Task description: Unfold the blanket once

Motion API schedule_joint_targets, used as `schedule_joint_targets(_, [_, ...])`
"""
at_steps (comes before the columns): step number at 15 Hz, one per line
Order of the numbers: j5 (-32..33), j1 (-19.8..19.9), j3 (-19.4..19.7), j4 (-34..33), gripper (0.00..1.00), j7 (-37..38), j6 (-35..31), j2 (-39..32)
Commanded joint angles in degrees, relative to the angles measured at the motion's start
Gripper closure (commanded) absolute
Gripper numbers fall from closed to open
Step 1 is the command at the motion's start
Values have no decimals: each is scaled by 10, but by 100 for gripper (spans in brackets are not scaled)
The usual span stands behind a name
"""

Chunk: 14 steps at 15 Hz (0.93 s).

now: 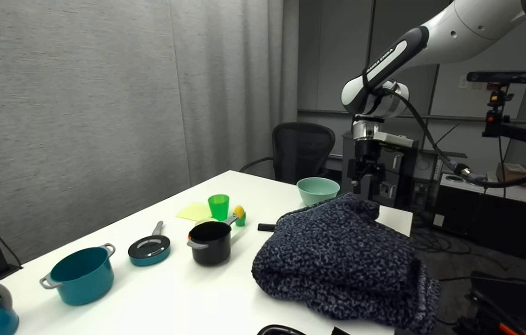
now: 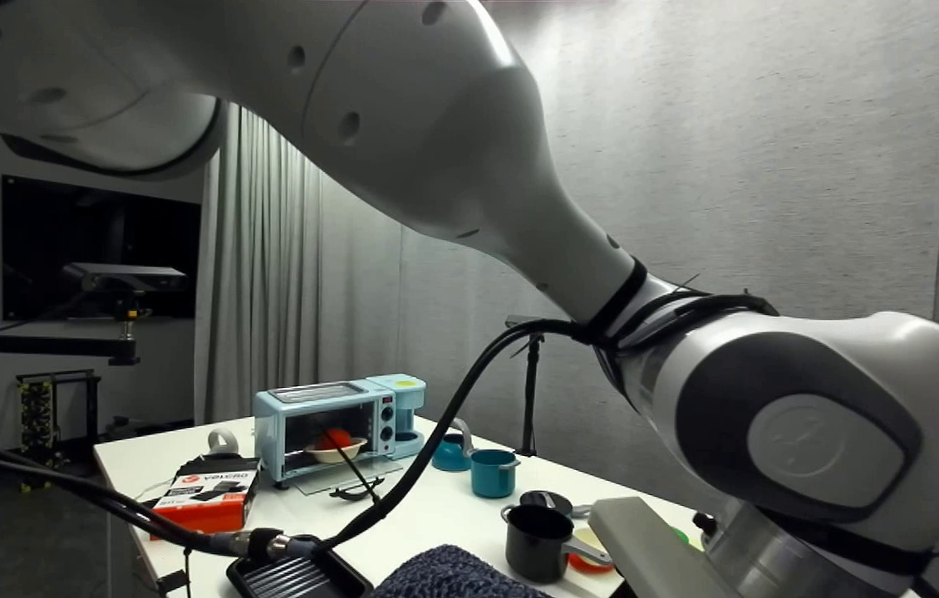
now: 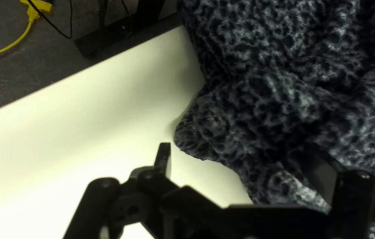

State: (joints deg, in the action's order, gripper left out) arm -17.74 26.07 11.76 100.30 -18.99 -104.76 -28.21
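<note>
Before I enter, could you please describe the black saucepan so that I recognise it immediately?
On the white table lies a speckled navy blanket. In an exterior view, the black saucepan stands left of it, deep and black-sided, unlike the shallow, teal-sided frying pan.

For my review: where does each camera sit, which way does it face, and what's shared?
Wrist view: behind the fingers, which show spread, looking down at the table and blanket.
In an exterior view: above table level, facing the blanket and chair; arm and gripper show.
In an exterior view: close by the arm, facing the toaster oven; the arm dominates, fingers unseen.
Both exterior views share the blanket, black pot and teal pot.
</note>
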Motion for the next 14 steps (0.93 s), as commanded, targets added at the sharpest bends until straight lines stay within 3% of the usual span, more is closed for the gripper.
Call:
schedule_joint_targets(1, [-40,-40,-40,26,0,48,-43,2])
schedule_joint_targets(3, [-68,-65,-67,39,0,75,-52,-6])
schedule_joint_targets(4, [-42,-48,-49,21,0,55,-33,-4])
schedule_joint_targets(7, [-50,-79,-65,36,0,82,-50,-9])
schedule_joint_targets(11, [-53,-72,-62,36,0,82,-50,-9])
schedule_joint_targets(14, [-43,-97,-63,64,0,94,-125,13])
